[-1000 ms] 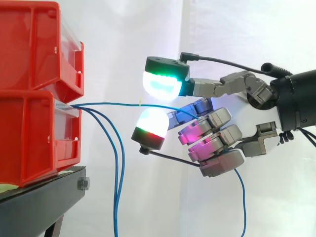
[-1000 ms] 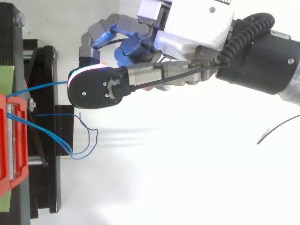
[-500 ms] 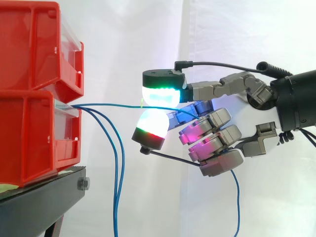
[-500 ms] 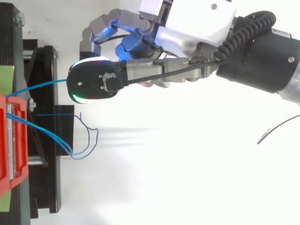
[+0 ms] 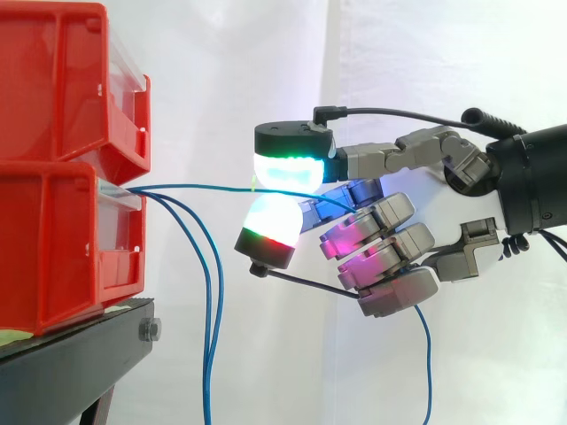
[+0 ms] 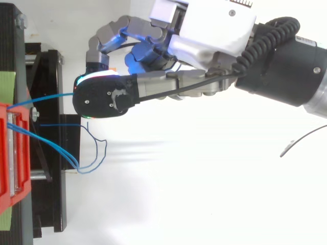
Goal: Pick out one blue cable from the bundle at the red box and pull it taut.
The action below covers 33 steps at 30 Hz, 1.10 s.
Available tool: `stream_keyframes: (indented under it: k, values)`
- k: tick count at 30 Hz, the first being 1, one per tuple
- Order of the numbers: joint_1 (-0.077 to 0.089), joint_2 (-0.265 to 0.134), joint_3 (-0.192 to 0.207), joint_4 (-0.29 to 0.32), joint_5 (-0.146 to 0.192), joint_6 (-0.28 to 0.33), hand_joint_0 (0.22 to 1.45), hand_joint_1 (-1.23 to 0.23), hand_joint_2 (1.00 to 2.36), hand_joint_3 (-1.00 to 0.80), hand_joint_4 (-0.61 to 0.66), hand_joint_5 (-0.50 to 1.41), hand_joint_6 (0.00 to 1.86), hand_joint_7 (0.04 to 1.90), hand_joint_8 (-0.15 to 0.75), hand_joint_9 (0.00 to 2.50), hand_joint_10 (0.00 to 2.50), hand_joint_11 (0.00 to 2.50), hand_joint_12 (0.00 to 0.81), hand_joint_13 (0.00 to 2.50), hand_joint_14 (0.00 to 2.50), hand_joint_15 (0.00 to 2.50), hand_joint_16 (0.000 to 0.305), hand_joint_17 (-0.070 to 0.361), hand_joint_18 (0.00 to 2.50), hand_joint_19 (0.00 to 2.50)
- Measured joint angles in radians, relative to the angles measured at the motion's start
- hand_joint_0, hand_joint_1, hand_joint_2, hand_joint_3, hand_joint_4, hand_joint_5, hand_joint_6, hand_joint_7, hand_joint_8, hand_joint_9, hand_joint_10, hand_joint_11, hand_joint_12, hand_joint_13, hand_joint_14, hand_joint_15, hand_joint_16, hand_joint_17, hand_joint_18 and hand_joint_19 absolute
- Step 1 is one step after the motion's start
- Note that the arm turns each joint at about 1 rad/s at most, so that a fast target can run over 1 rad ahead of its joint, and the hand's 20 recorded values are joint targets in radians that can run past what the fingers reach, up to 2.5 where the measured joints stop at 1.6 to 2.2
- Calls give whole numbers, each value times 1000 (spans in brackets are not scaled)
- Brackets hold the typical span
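At the left, two red bins (image 5: 62,177) stood stacked on a black stand (image 5: 80,354). The blue cable (image 5: 195,188) left the front of the lower bin and ran nearly level to the right, with little sag. Two loose cables (image 5: 213,301) dropped from the same opening and hung below it.

The hand (image 5: 390,248) was closed on the cable: the span ended between two glowing pads (image 5: 285,168), which met over it, with the other fingers curled behind. The grip appeared firm, though the glow made the exact line of contact hard to confirm. Past the hand, the cable's free end hung down at the right.

Step in hand, as judged: closing the pinch on the cable, close to complete. The pull would best be made to the right, along the line of the span and away from the bin. Pinch pressure would need to be constant, so that the thin cable could not slip through the pads. Travel would need to be slow and to stop once the span was straight; further pull would likely load the bin end. The loose cables were to be kept out of the pinch.
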Motion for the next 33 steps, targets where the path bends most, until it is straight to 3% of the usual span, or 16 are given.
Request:
stream_keyframes:
  k: [8,23,33]
  values:
    - [1,0,0,0,1,0,599,-647,1016,-306,63,-178,917,1005,270,825,2500,1340,314,895,2500,1305,38,85,1181,1666]
    - [2,0,0,-3,2,3,627,-741,1032,-3,-188,-172,956,1162,264,860,2500,1357,307,928,2500,1338,37,83,1222,1656]
    - [8,0,-1,-4,14,28,679,-752,1033,24,-305,-186,969,1274,253,829,2500,1386,306,932,2500,1336,37,83,1225,1652]
